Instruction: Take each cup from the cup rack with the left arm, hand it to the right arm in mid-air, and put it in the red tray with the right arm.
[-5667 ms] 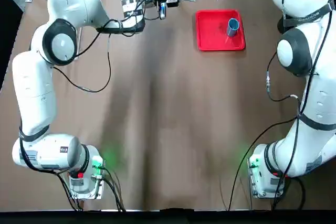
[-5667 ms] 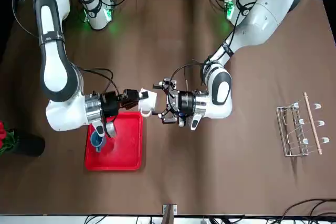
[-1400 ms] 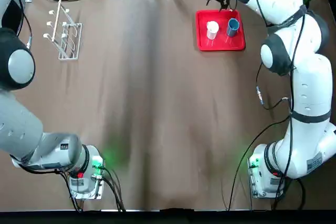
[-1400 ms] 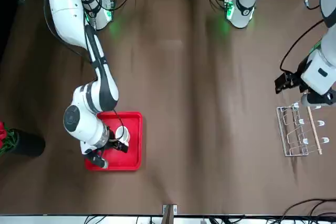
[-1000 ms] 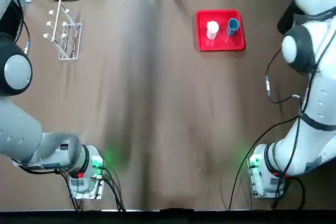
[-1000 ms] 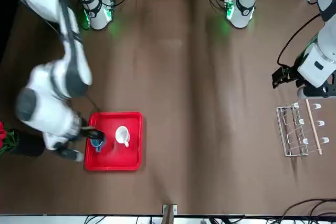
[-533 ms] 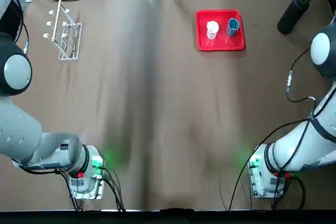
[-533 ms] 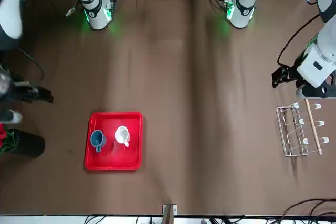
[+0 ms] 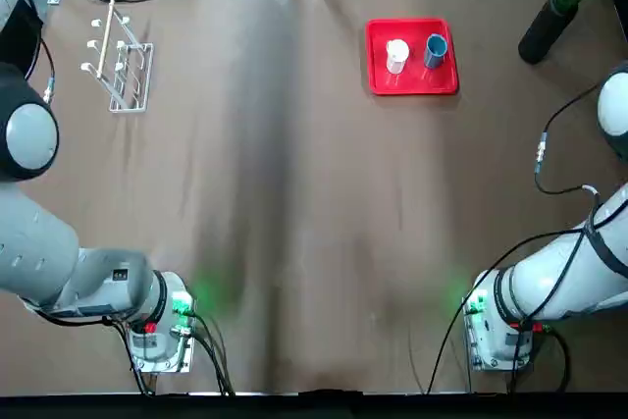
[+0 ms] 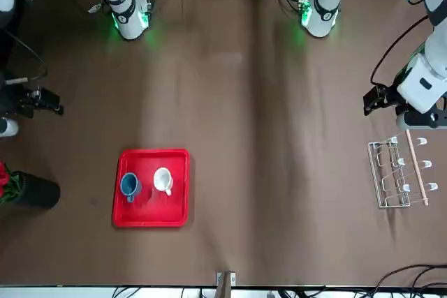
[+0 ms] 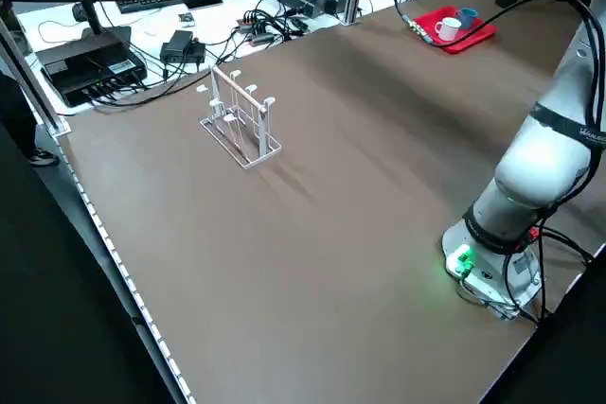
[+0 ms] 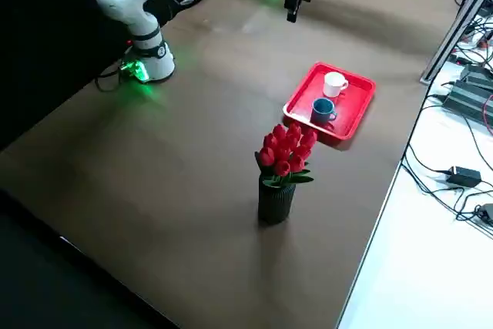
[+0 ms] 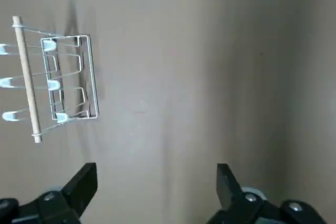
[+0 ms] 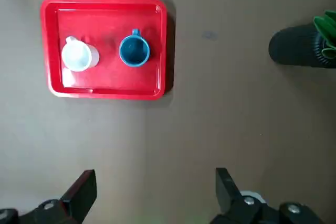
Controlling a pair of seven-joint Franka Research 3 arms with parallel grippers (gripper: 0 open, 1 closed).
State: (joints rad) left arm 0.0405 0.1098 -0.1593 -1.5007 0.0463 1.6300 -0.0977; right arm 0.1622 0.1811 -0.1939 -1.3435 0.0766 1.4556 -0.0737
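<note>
Left gripper [image 13: 152, 192]: fingers spread wide and empty, raised above the table near the bare cup rack [image 13: 58, 80], which stands at the table's far left corner from the robot's side. Right gripper [image 14: 152, 195]: fingers likewise wide apart and empty, raised above the table short of the red tray [image 14: 105, 85]. Inside the tray, the white cup [image 14: 79, 56] and the blue cup [image 14: 134, 51] sit side by side, with a dark vase of red flowers [image 12: 281, 171] standing apart on the table.

Red tray [image 9: 412, 78], blue cup [image 9: 436, 48], white cup [image 9: 396, 52], brown table [image 9: 314, 203].
</note>
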